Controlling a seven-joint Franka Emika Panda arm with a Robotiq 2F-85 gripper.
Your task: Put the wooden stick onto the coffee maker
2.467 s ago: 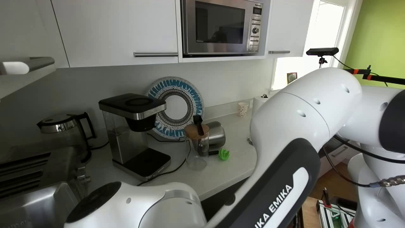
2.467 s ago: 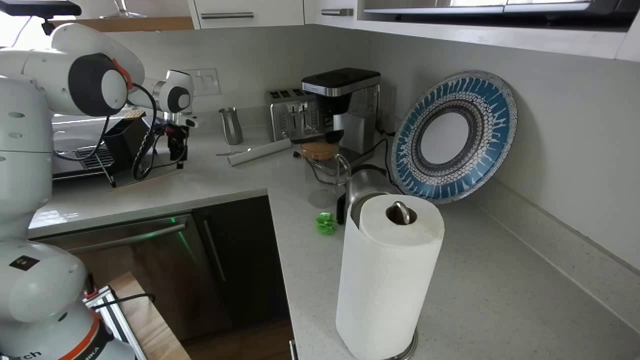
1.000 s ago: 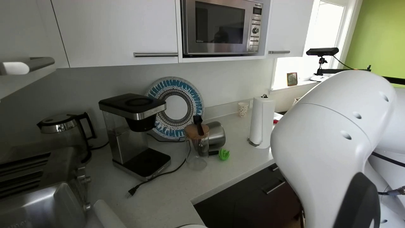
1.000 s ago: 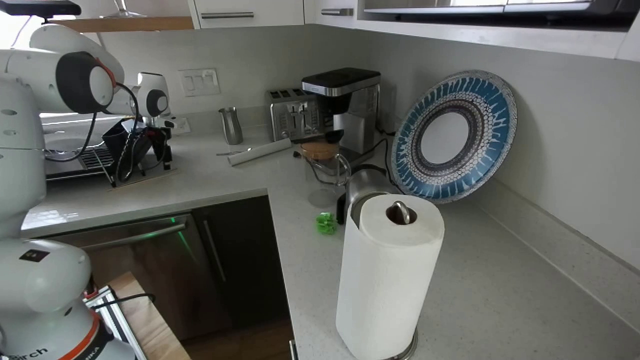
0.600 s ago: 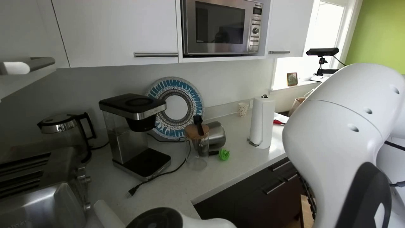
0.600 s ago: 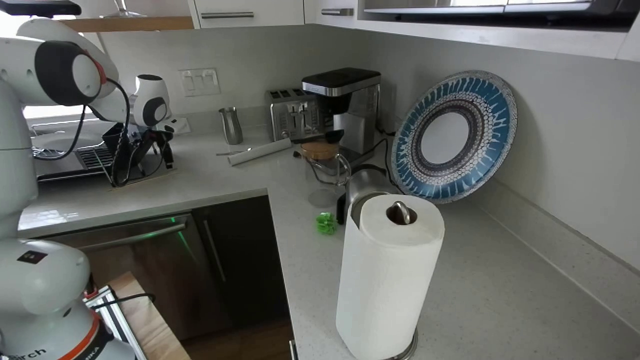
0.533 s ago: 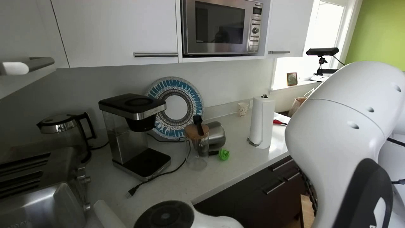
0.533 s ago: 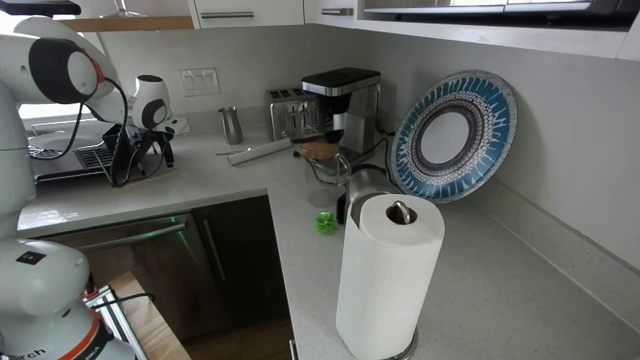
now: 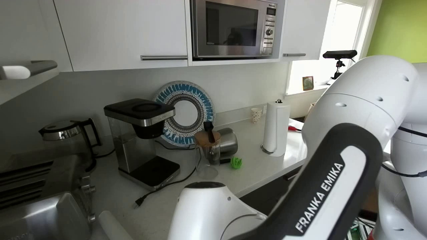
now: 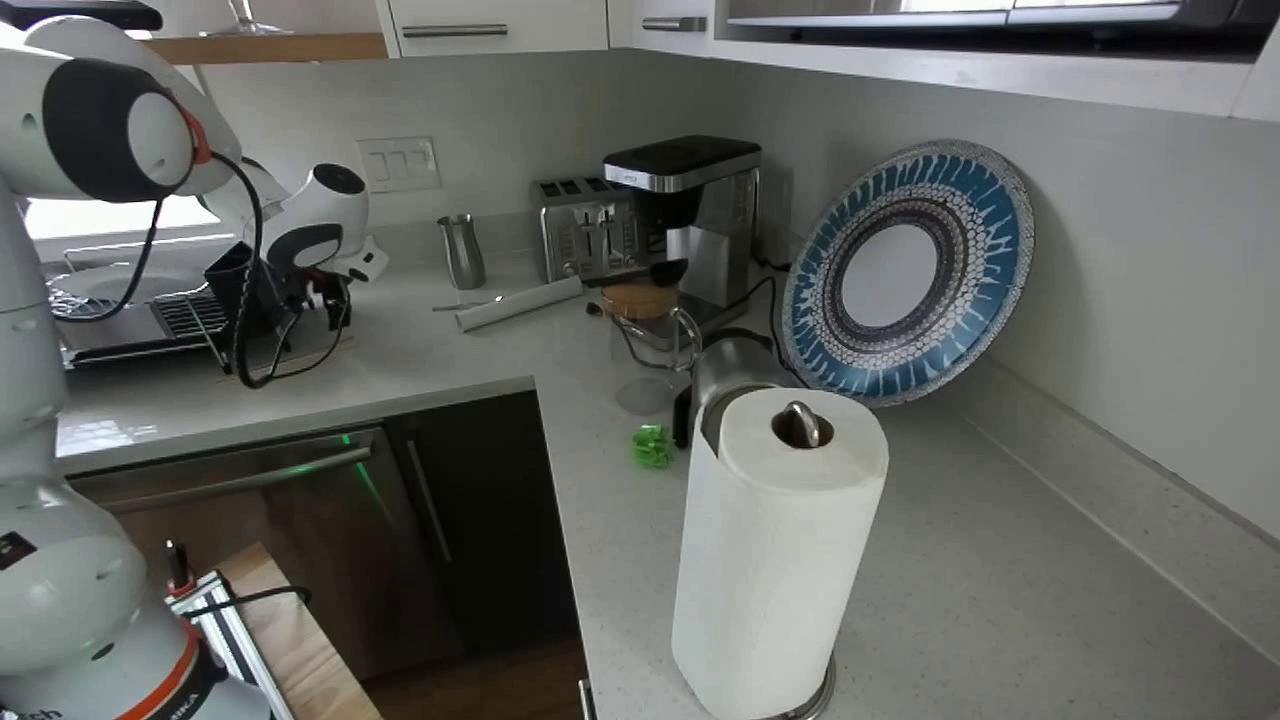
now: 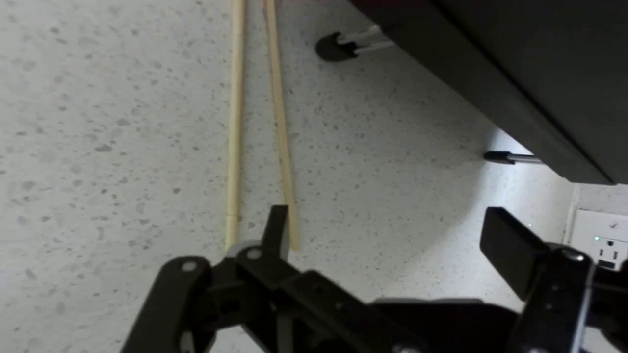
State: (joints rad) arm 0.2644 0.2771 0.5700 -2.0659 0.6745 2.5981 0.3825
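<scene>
Two pale wooden sticks lie on the speckled counter in the wrist view: a thicker one point(image 11: 236, 122) and a thinner one point(image 11: 280, 117) beside it. My gripper point(image 11: 385, 213) is open, with nothing between its fingers. Its left fingertip overlaps the lower end of the thinner stick in the picture; whether it touches cannot be told. Both sticks lie to the left of the gap. In an exterior view the gripper point(image 10: 325, 300) is low over the counter by the dish rack. The black coffee maker stands in the corner in both exterior views point(image 9: 140, 110) point(image 10: 683, 162), far from the gripper.
A black box point(image 11: 539, 78) on wire feet point(image 11: 336, 47) is close to the gripper. A toaster point(image 10: 588, 230), white roll point(image 10: 520, 304), steel pitcher point(image 10: 462, 252), glass jug with wooden lid point(image 10: 640, 300), green item point(image 10: 652, 446) and paper towel point(image 10: 780, 560) stand around the counter.
The arm swung aside, then its elbow came partly back. The wrist has tilted and the gripper shifted slightly left in an exterior view. The coffee maker has not moved.
</scene>
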